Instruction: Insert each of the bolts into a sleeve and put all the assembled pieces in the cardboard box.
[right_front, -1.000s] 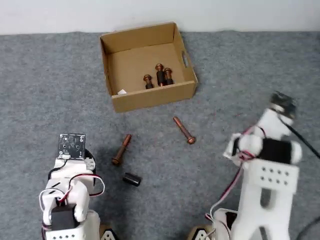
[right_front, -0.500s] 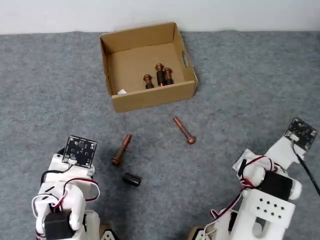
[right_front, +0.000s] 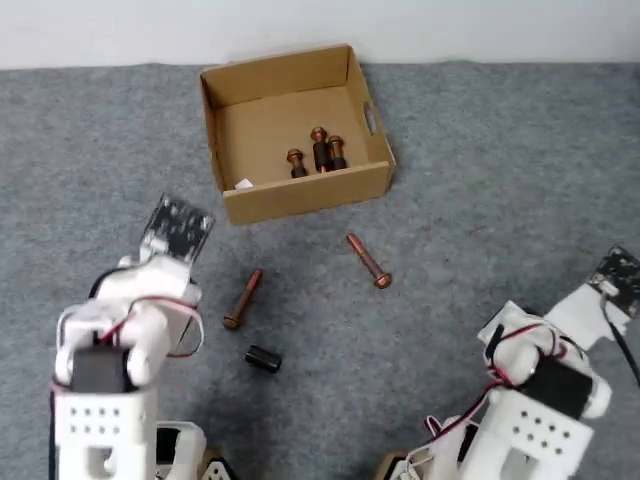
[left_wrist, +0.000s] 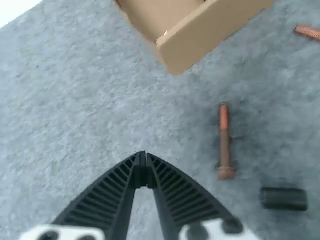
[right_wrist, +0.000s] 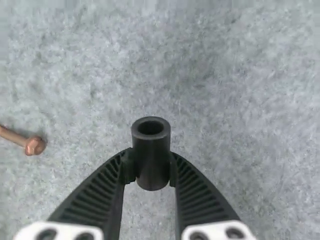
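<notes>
My right gripper (right_wrist: 150, 161) is shut on a black sleeve (right_wrist: 150, 147), held upright over the grey carpet with its hole showing. A copper bolt's head (right_wrist: 31, 145) lies off to one side of it. My left gripper (left_wrist: 145, 159) is shut with nothing in it, above bare carpet. Beyond it lie a copper bolt (left_wrist: 224, 142) and a second black sleeve (left_wrist: 284, 198). From above, this bolt (right_front: 243, 298) and sleeve (right_front: 263, 358) lie beside the left arm (right_front: 130, 320). The other bolt (right_front: 368, 260) lies mid-table. The cardboard box (right_front: 300, 200) holds three assembled pieces (right_front: 318, 152).
The right arm (right_front: 545, 375) stands at the front right, well away from the box. Grey carpet (right_front: 480, 170) covers the table, with open room to the right of the box and at the far left. A white wall runs along the back edge.
The left arm has lifted and swung forward toward the bolt and box. The right arm has drawn back and down to the front right.
</notes>
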